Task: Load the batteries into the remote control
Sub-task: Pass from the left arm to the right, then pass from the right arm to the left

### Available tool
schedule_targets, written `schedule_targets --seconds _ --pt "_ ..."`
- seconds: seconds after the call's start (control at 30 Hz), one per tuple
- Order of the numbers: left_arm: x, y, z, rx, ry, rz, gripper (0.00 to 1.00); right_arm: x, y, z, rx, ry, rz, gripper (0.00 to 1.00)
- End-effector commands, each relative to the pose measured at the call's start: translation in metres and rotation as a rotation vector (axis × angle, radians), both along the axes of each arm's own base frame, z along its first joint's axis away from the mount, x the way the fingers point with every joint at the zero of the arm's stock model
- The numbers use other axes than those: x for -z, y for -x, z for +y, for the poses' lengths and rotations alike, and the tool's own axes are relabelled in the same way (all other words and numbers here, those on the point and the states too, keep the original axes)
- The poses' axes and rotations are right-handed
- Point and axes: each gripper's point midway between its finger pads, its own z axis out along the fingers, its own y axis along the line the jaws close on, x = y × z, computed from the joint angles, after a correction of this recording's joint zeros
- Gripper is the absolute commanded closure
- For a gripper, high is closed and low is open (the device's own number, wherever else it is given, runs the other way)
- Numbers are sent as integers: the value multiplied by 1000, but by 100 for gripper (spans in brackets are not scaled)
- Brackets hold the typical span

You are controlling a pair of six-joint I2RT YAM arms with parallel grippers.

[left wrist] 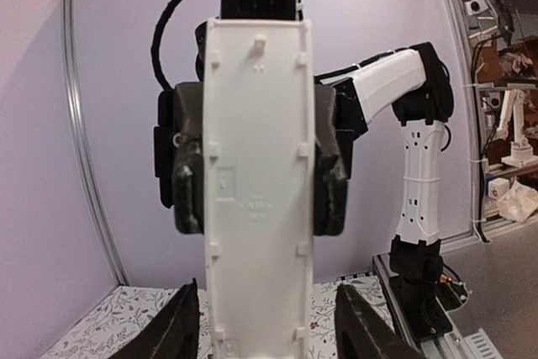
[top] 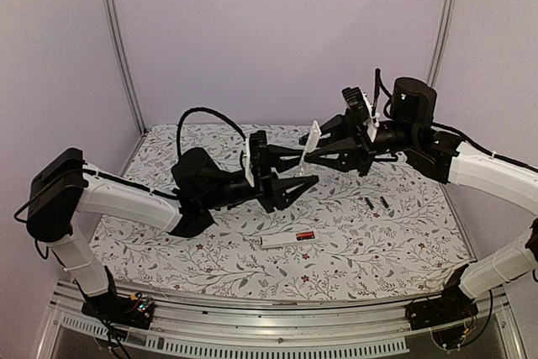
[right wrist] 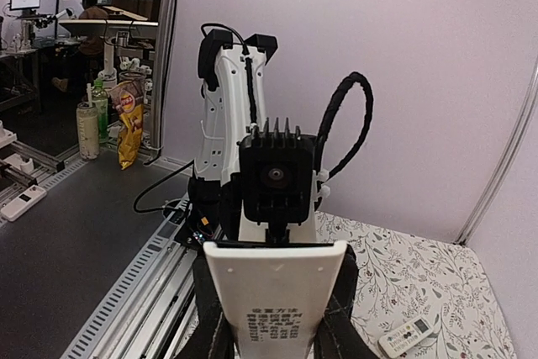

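Batteries, tiny slim black cylinders (top: 370,203): two lie loose, side by side and just apart, on the floral-printed table cover (top: 403,233), right of centre. A third battery (top: 305,234), red-banded, lies at the right end of the slim white plastic remote control (top: 282,240) nearer the front (seated in the bay or merely beside it, cannot tell). Assessment: light, rigid, smooth and round, so liable to roll or squirt out of a pinch; take each across mid-barrel, fingers square to its axis. Above the table, a flat white plastic panel (left wrist: 256,166) with moulded clips, probably the remote's back cover, is clamped by its long edges in the right gripper (right wrist: 273,329). The left gripper (left wrist: 271,329) stands spread, fingers either side of the panel, not touching
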Motion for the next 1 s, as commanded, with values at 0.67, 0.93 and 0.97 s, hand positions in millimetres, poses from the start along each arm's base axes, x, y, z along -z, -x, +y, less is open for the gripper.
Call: schedule_targets --seconds 0.67,0.93,0.97 --pt "54 -65 90 -484 -171 429 25 106 -114 -2 651 655 14 83" --pt "50 -71 91 -418 -162 639 26 132 -113 32 642 714 -86 83" --pt "52 -72 91 -417 -165 645 27 134 -111 37 627 709 -91 83"
